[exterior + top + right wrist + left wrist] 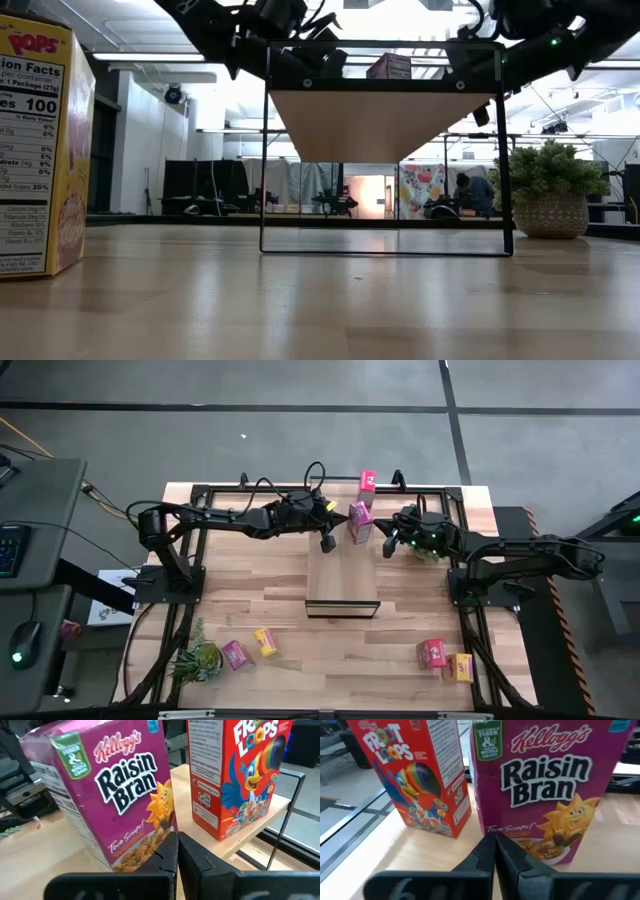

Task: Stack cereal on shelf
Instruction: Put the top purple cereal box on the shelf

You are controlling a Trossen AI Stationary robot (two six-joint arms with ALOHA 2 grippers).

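Cereal [359, 522] cardboard boxes, rectangular light-wood shelf [341, 575], metal-framed

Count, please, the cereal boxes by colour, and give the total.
Red boxes: 2, one on the shelf at its far end, one on the table near right.
Pink boxes: 2.
Yellow boxes: 2.
Total: 6 boxes.

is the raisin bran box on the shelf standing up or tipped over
Standing, though leaning a little. The Raisin Bran box rests on its bottom edge on the shelf, its front upright beside the upright Froot Loops box.
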